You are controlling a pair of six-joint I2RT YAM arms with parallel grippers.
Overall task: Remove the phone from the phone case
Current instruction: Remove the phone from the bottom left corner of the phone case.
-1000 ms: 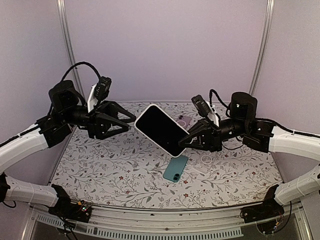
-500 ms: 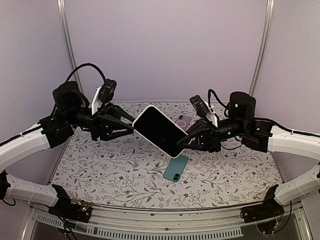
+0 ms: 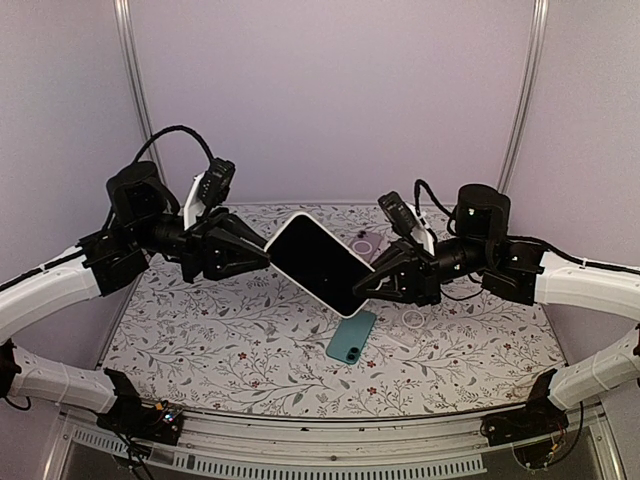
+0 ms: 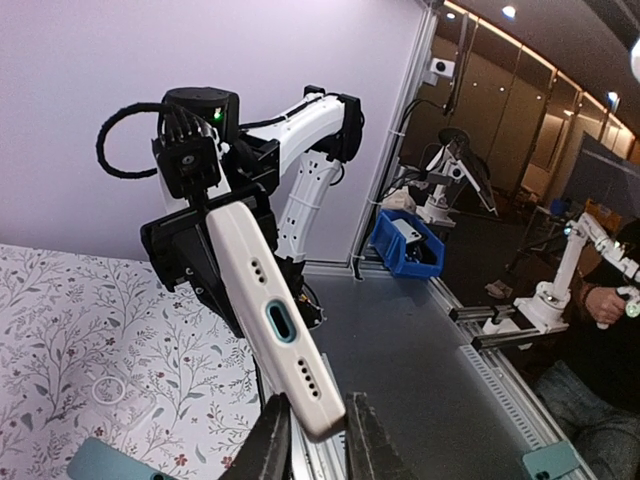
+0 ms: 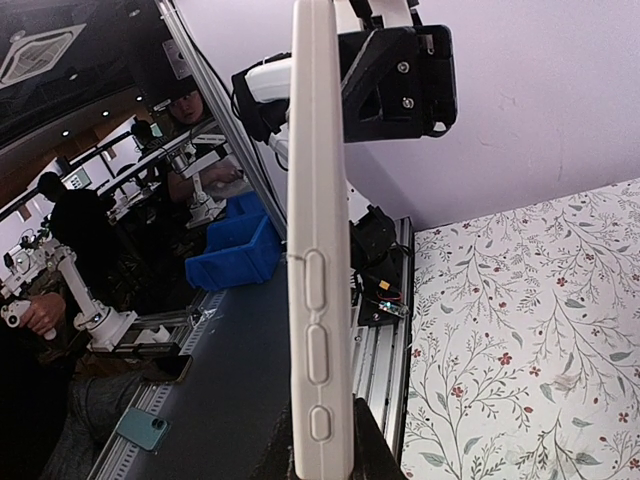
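Cased phone, long axis slanting between 2 claws: left gripper pinched upper end, right gripper lower end.

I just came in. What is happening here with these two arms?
Two robot arms hold one phone in a white case in the air above the table. The right tool grips its lower end, and the left tool pinches the opposite end. The phone is not yet out of the case. A teal phone or case lies on the table below.
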